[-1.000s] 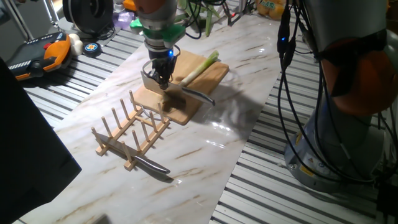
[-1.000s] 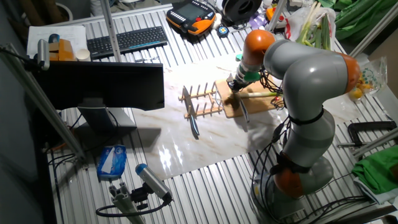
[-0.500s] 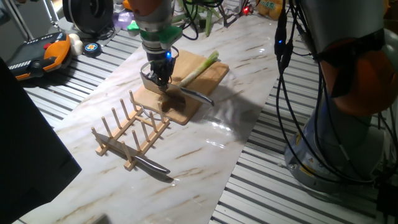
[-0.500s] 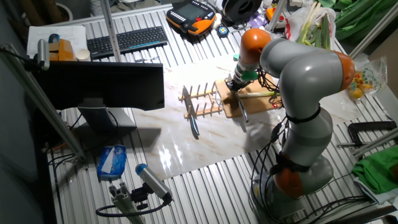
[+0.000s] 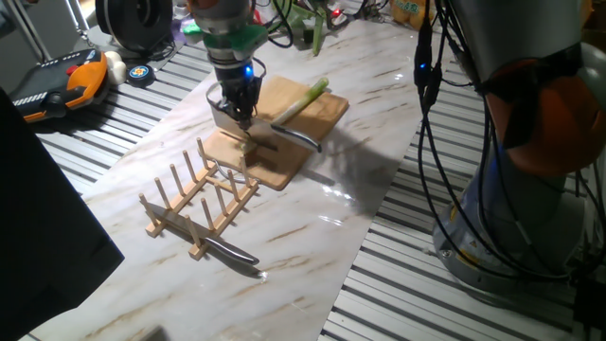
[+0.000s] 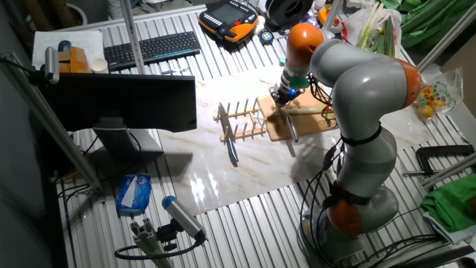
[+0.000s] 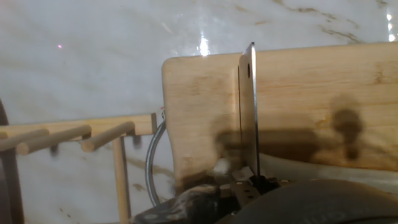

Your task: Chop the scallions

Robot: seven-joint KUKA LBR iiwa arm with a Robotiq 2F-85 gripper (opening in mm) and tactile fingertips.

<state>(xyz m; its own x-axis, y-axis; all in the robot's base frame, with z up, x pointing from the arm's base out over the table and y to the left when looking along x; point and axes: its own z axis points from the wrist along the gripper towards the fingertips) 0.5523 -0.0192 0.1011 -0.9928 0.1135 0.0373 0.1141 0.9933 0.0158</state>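
The end effector [image 5: 237, 112] is clamping a knife [image 7: 249, 112] edge-down over the wooden cutting board [image 5: 312, 116], near the board's end by the peg rack [image 5: 194, 204]. The scallion [image 5: 301, 100] is lying across the board's far part, beyond the blade.

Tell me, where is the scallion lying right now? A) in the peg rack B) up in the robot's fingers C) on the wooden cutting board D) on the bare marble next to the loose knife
C: the pale stalk of the scallion lies across the far end of the cutting board, apart from the rack and the gripper.
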